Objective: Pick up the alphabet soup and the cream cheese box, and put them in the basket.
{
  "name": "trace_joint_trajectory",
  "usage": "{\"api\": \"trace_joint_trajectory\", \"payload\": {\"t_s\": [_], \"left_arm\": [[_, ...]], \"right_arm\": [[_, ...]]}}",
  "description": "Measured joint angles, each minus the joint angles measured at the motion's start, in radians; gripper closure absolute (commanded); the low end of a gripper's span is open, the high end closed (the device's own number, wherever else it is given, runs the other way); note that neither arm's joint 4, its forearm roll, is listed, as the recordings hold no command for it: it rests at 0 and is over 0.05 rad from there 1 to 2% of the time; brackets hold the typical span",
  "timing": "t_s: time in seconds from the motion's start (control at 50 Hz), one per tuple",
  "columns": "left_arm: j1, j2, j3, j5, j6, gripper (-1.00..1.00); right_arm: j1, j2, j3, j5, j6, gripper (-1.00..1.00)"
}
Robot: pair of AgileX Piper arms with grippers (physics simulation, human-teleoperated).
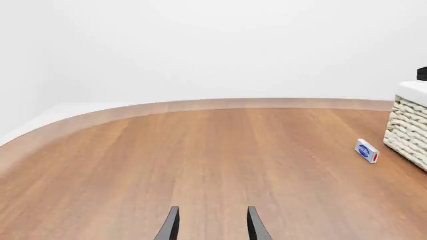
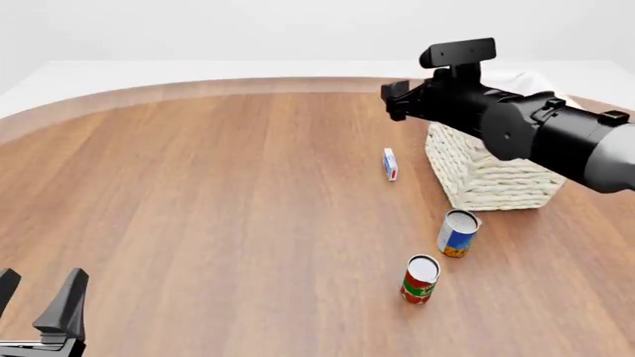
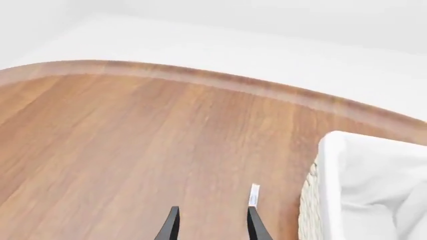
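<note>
The alphabet soup (image 2: 457,233), a blue and white can with an orange band, stands upright in front of the wicker basket (image 2: 491,175). The cream cheese box (image 2: 390,163) stands on edge on the table just left of the basket, also seen as cream cheese box (image 1: 367,151) and cream cheese box (image 3: 253,195). My right gripper (image 2: 397,100) hovers high above the box and the basket's left side, open and empty, as the right wrist view's gripper (image 3: 212,224) shows. My left gripper (image 2: 38,291) is open and empty at the near left, far from all of them.
A red and green can (image 2: 420,279) stands upright just in front of the alphabet soup. The basket (image 3: 331,190) has white cloth folded over its rim; basket (image 1: 408,131) sits right beside the box. The curved far table edge (image 2: 198,88) lies behind.
</note>
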Motion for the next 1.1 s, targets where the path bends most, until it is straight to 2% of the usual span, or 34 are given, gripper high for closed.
{"api": "trace_joint_trajectory", "payload": {"t_s": [0.34,1.1], "left_arm": [[0.0,0.0,0.0,0.0,0.0,-1.0],[0.0,0.0,0.0,0.0,0.0,-1.0]], "right_arm": [[-0.023,0.119,-0.087,0.018,-0.008,-1.0],[-0.059,0.365,-0.313,0.085,0.03,-1.0]]}}
